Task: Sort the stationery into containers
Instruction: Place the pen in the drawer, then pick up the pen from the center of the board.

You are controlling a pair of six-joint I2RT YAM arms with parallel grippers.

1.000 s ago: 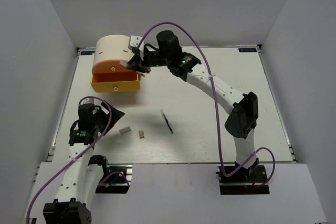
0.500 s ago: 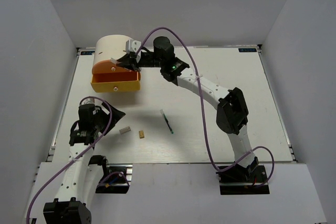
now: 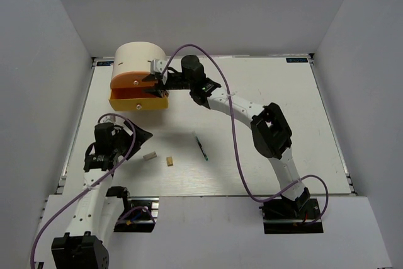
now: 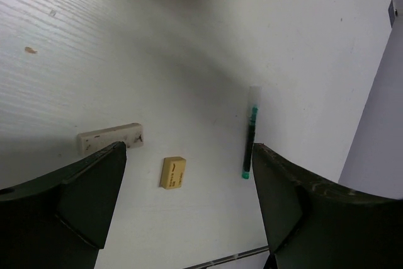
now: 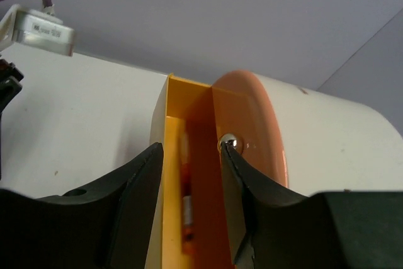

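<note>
Stationery sorting on a white bench (image 3: 264,124), seen from above and from both wrists. A large cream drum (image 3: 137,56) stands at the far left corner of the bench, with an orange half-round tray (image 3: 128,80) at its front and a yellow tray (image 3: 138,101) pulled out beneath it. The right arm stretches across the bench to the drum, and the right gripper (image 3: 155,80) hangs just over the open yellow tray, beside the small metal knob (image 5: 229,141) of the orange tray. Its jaws stand partly apart and hold nothing; directly below them a highlighter (image 5: 186,184) lies lengthwise inside the yellow tray, its colours hard to tell against the tray walls. The left gripper (image 3: 136,137) hovers near the left edge of the bench, its jaws spread wide and empty. Below it, towards the near edge, a grey block (image 3: 149,155) and a tan block (image 3: 169,161) lie close together without touching. A thin pen (image 3: 201,148) with a green end lies on the bench further right, about midway between the left and right edges, apart from both blocks.
</note>
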